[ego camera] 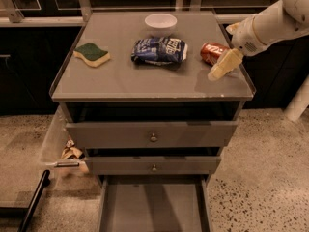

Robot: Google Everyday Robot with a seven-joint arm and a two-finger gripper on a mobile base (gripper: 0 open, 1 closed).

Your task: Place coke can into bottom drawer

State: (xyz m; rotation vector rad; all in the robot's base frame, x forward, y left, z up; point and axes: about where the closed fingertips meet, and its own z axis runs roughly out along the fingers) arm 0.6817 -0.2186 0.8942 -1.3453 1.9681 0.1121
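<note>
Hovering wide open at the toppled coke can point(211, 51) beside a blue snack bag point(159, 50), the gripper point(229, 46) holds nothing; labels unreadable.

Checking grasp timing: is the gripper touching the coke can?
Cannot tell. In the camera view the gripper overlaps the coke can at its right end, hiding any gap.

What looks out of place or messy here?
The coke can lies on its side near the right edge of the cabinet top, with the gripper right beside it. Crumpled scraps sit in a clear bin left of the cabinet. The bottom drawer stands pulled out and looks empty.
</note>
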